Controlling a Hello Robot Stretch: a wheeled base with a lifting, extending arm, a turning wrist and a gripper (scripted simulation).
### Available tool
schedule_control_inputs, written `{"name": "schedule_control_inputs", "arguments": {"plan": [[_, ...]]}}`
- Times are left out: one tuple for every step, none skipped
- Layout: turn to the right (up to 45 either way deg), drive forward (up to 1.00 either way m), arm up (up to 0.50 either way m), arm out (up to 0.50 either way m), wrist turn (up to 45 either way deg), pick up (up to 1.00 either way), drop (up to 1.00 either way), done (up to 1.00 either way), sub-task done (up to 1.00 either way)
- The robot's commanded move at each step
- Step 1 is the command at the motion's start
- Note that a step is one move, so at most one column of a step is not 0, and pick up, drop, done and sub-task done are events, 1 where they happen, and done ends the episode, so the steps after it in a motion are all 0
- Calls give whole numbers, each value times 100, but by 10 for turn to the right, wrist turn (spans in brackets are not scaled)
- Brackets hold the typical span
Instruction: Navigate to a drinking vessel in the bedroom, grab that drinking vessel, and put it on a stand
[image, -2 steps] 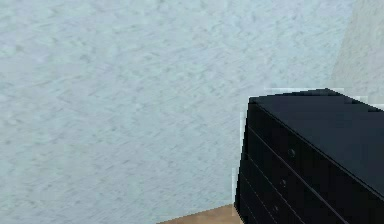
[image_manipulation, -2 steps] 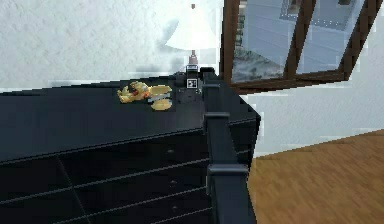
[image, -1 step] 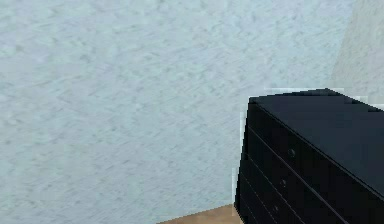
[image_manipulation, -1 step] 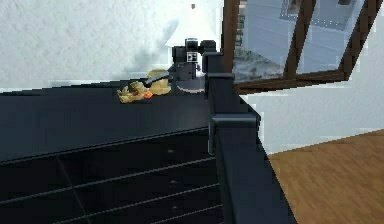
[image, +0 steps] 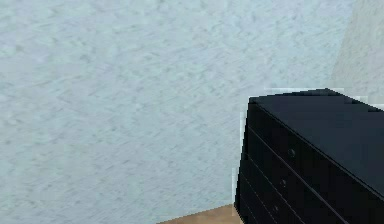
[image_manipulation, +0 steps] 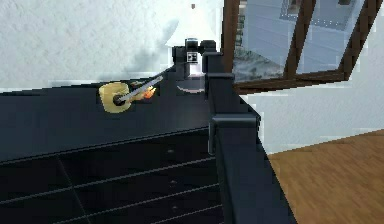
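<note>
Yellow mug (image_manipulation: 112, 98) sits on top of the black dresser (image_manipulation: 60, 125), left of the arm (image_manipulation: 236, 140). A thin grey rod slants down-left from the gripper to the rim. Whether the jaws grip the mug, can't tell. Small orange thing (image_manipulation: 150, 93) just right of it.

I can read no text, number, brand or sign in either view. The nearest thing to print is the black marks on the small white squares (image_manipulation: 191, 58) at the far end of the arm (image_manipulation: 236, 150). They form no letters or digits that I can make out.
</note>
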Motion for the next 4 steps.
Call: {"name": "schedule_control_inputs", "arguments": {"plan": [[0,0,0,0,-450,0,0,0,0],[0,0,0,0,-90,0,0,0,0],[0,0,0,-48,0,0,0,0,0],[-450,0,0,0,0,0,0,0,0]]}}
